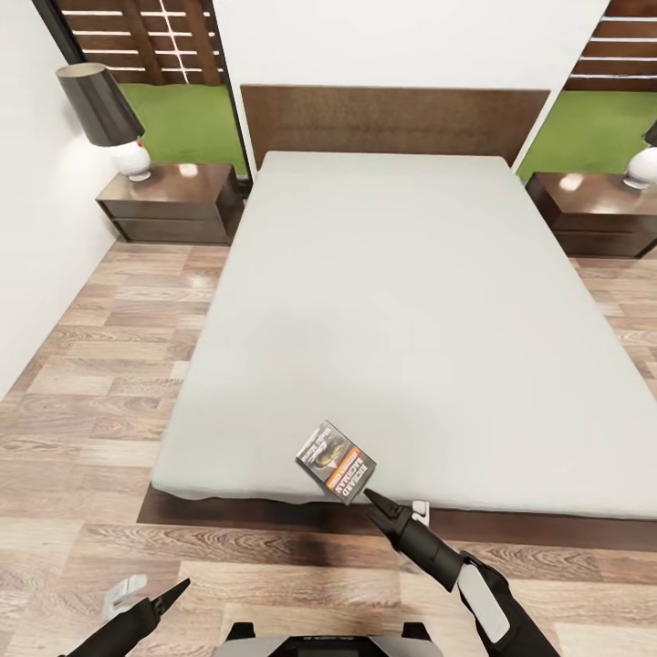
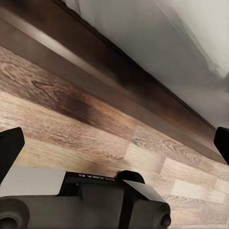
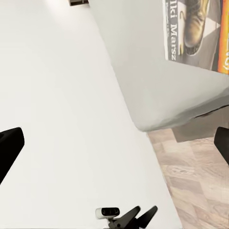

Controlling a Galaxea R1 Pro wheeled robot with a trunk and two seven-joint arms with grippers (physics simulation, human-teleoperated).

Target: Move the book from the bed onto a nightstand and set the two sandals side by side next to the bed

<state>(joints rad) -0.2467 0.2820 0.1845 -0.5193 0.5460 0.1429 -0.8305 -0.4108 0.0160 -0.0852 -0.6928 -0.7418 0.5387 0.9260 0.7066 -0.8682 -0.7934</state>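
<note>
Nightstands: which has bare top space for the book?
Left nightstand: the lamp fills its wall-side back corner; the bed-side half is bare. Right nightstand: its lamp sits at the frame edge, inner part bare. The book lies near the bed's foot edge.

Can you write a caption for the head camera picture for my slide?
Right gripper reaches for the book lying near the foot of the bed.

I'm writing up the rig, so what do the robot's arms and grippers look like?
Both arms are matte black with white-grey panels near the wrists. The right gripper and left gripper end in slim, pointed black fingers. No cables or markings are visible on the arms.
</note>
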